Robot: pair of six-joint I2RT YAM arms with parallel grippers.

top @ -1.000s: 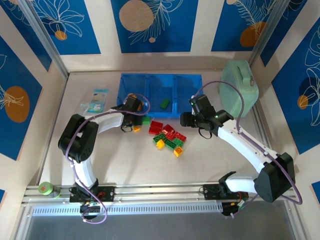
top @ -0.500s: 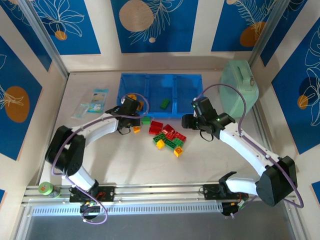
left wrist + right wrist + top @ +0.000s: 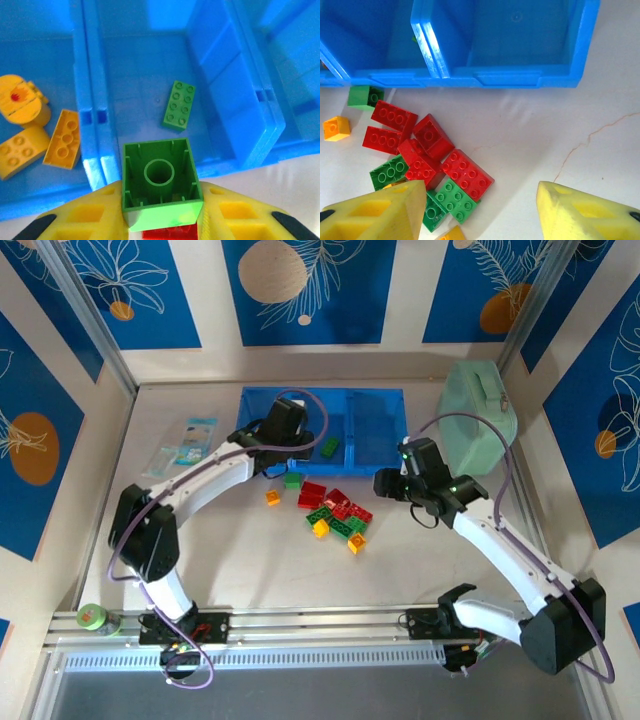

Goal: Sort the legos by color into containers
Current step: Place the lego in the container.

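My left gripper [image 3: 162,200] is shut on a square green lego [image 3: 161,175], its hollow underside facing the camera, with a bit of red showing below it. It hangs over the near wall of the blue containers [image 3: 375,392], at the divider between the left and middle bins. The middle bin holds a green brick [image 3: 179,105]; the left bin holds yellow-orange bricks [image 3: 62,137]. My left gripper [image 3: 283,432] sits over the tray. My right gripper [image 3: 482,200] is open above bare table beside the loose pile of red and green legos [image 3: 467,172]. The right bin [image 3: 520,30] looks empty.
A lone orange brick [image 3: 272,497] and a green one [image 3: 292,480] lie left of the pile [image 3: 335,512]. A mint-green lidded case [image 3: 478,415] stands at the back right. A plastic packet [image 3: 190,440] lies at the left, and a small jar [image 3: 92,617] by the near rail.
My left gripper has risen from the table by the orange brick and swung back-right over the tray. The right gripper has drifted slightly to the right.
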